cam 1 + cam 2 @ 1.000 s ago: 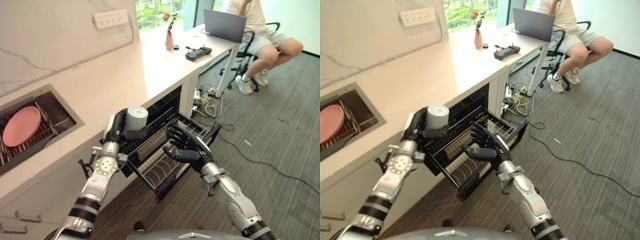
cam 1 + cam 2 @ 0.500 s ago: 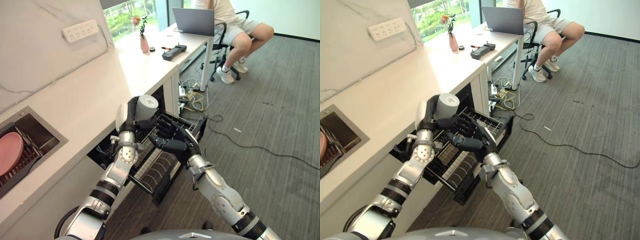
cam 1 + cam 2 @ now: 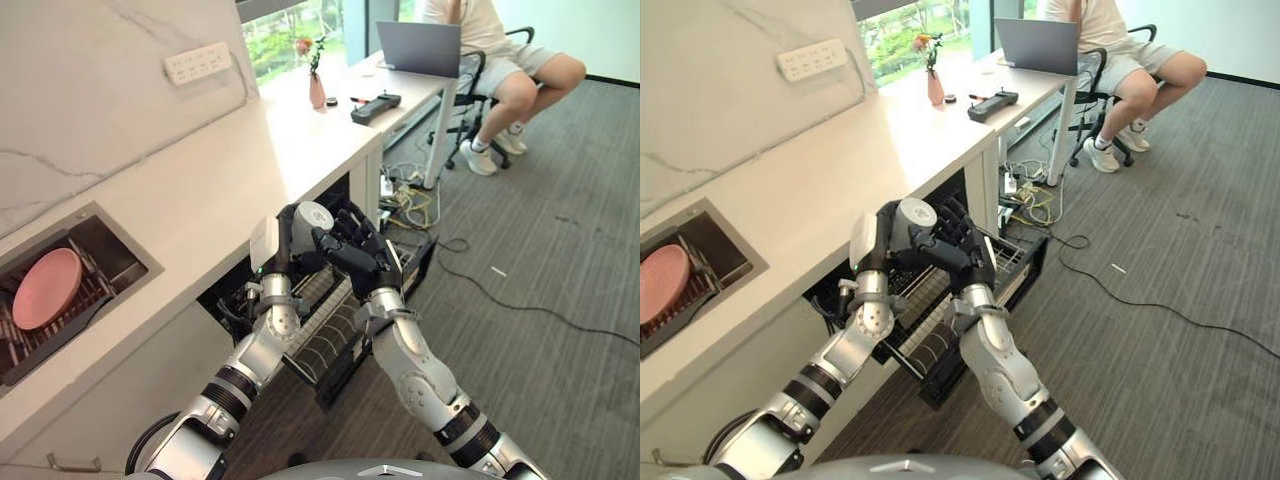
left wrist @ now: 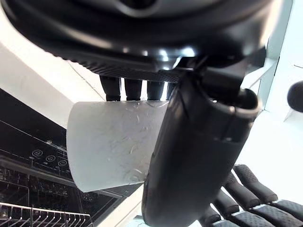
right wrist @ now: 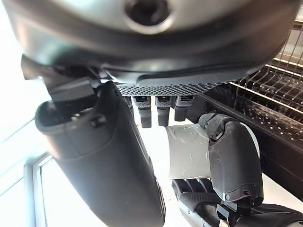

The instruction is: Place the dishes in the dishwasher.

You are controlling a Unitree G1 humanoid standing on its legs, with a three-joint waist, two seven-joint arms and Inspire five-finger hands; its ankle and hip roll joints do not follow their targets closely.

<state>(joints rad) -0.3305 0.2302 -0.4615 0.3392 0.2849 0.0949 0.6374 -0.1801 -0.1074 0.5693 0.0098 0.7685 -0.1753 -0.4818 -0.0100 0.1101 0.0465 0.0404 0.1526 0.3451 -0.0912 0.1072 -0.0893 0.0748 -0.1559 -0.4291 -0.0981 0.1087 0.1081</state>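
Honestly, no words or numbers come out readable anywhere here. The only sign-like marks are a small round one on the end of the grey cup and a few small round symbols on the black dishwasher control strip (image 4: 47, 158) in the left wrist view, and they're too small to make out. The white wall socket strip (image 3: 198, 62) and the open grey laptop (image 3: 418, 48) carry no print I can read.

person (image 3: 500, 60) cut off above shoulders | dishwasher rack (image 3: 330, 330) partly behind arms
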